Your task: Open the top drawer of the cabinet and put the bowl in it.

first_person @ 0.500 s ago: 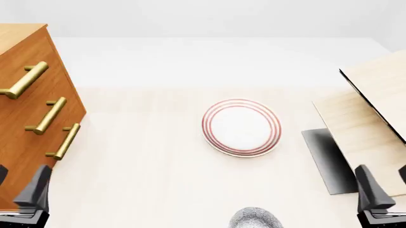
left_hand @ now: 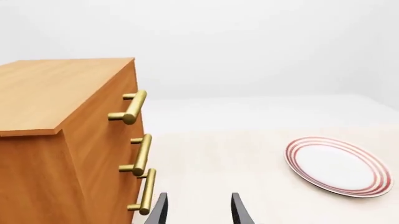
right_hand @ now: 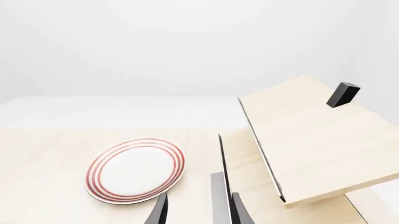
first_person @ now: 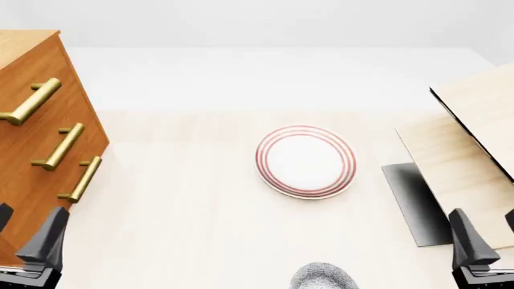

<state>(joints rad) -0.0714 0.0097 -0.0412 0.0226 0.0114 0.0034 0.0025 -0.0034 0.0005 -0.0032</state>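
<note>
The orange-brown cabinet (first_person: 44,141) stands at the left with all three drawers shut. The top drawer (first_person: 48,78) carries the uppermost brass handle (first_person: 32,101). It also shows in the left wrist view (left_hand: 115,100), ahead and to one side of the fingers. The speckled bowl (first_person: 324,277) sits at the near edge between the arms, partly cut off by the frame. My left gripper (first_person: 24,235) is open and empty near the cabinet's lower front corner. My right gripper (first_person: 490,238) is open and empty at the near right. Both wrist views show parted, empty fingers (left_hand: 160,210), (right_hand: 160,210).
A flat white plate with red rings (first_person: 305,161) lies mid-table, beyond the bowl. A pale light-wood panelled thing with black edge (first_person: 473,132) slants at the right over a dark shadow. A small black block (right_hand: 343,93) sits on top of it.
</note>
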